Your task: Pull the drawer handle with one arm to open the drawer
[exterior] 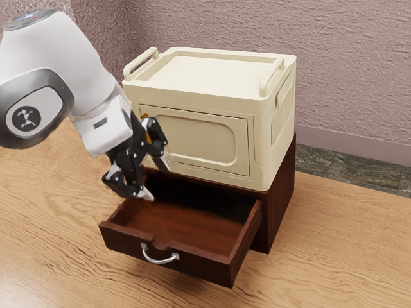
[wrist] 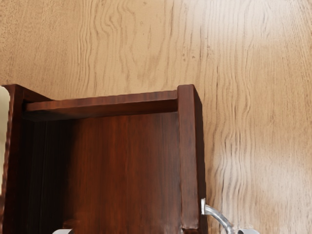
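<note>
Drawer, exterior view: the drawer (exterior: 209, 262) is seen pulled well out of its dark wooden housing (exterior: 279, 208), beneath the cream cabinet (exterior: 196, 142).
Handle, exterior view: the silver handle (exterior: 158, 262) is mounted on the drawer's front face, its long axis set along that face.
Gripper, exterior view: the gripper (exterior: 154, 178) is held above the drawer, back from the front; its jaws are spread, with nothing grasped, and the handle is placed lower and outward from them, apart.
Handle, wrist view: the handle is seen curving out from the front panel, away from the drawer's interior.
Jaws, wrist view: the tips are parted along the drawer's line of travel, so the handle's long axis is crossed by their closing line.
Next move: the opening can be judged achieved; a lift clear is called for, or, if more travel is wanted, a shift outward and down to the handle.
</note>
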`<state>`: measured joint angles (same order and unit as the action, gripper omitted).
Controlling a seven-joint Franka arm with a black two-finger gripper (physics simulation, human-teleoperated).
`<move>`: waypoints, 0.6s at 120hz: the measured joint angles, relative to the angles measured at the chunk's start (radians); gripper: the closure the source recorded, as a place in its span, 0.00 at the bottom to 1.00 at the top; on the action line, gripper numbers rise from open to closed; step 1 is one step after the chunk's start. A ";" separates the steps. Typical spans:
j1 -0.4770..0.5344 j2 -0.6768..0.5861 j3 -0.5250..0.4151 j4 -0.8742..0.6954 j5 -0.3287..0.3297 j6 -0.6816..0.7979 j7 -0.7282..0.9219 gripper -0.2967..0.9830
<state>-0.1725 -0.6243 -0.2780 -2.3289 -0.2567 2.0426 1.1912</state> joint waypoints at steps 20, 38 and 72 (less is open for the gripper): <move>0.000 0.109 0.171 0.314 0.124 -0.361 -0.116 0.33; -0.003 0.217 0.264 0.519 0.199 -0.569 -0.224 0.28; -0.001 0.381 0.371 0.737 0.294 -0.728 -0.383 0.25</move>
<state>-0.1730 -0.2431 0.0927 -1.5920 0.0369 1.3144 0.8087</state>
